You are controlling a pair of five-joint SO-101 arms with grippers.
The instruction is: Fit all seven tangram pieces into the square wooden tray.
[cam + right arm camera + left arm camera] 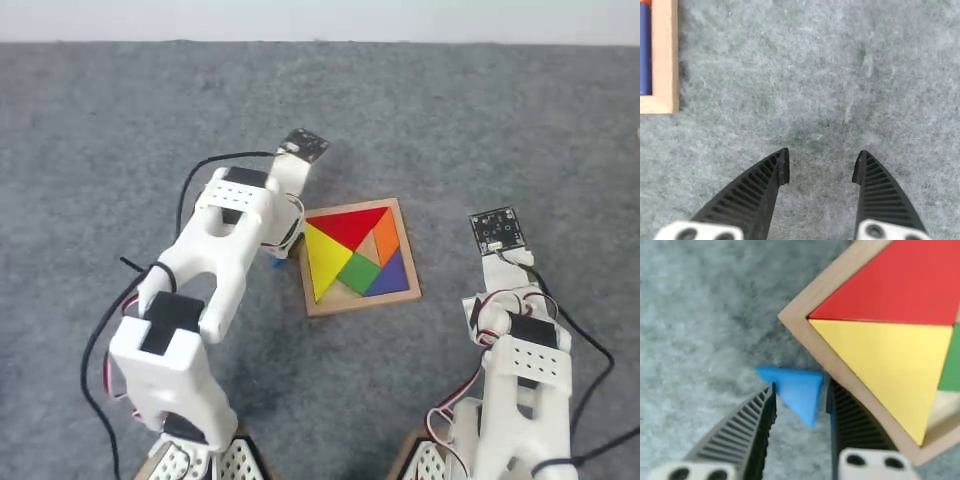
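We log the left arm (210, 265) stretched well forward, wrist bent over, left gripper (801, 386) pointing straight down with its jaws parted a modest way. The right arm (520, 360) sits drawn back and less extended, and the right gripper (821, 164) also faces down, jaws spread wider.

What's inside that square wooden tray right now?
I see a red triangle, yellow triangle, green square, orange piece and dark blue triangle, plus a bare gap. The floor of the tray shows bare at the gap.
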